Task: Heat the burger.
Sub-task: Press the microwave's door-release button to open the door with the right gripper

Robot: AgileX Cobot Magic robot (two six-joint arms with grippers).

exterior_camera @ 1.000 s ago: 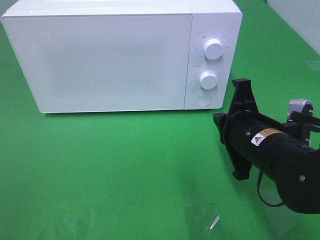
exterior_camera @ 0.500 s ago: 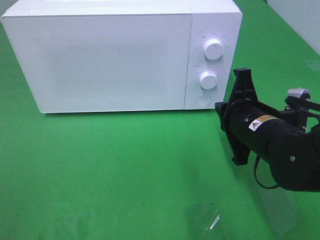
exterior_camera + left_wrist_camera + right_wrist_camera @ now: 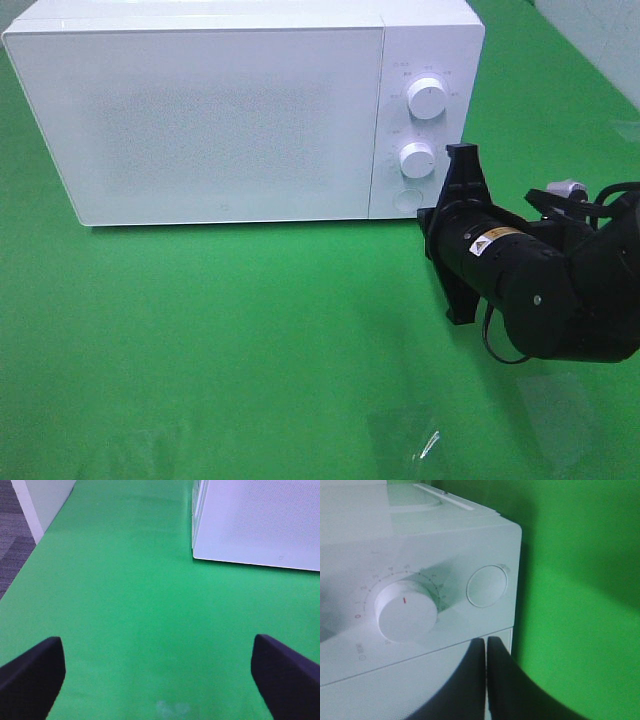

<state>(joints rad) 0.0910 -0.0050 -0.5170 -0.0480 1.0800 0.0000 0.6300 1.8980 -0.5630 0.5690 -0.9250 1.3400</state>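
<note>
Lower dial scale: I am reading small digits circling the lower dial (image 3: 406, 611) on the microwave (image 3: 420, 540), starting at a red 0 and counting upward; the higher ones are blurring out.
Dial face: a short red line (image 3: 404, 599) is showing on it.
Panel edge: tiny grey print (image 3: 360, 655) is sitting beside that dial, and I am not making it out.
Upper dial: faint grey marks are ringing the upper dial (image 3: 427, 98), too small to read.
Arm sticker: a yellow warning triangle with an orange-and-white label (image 3: 490, 241) is sitting on my right arm (image 3: 530, 285); its wording is too small to read.
Door: a tiny grey logo (image 3: 222, 211) is showing low on it, unreadable.
</note>
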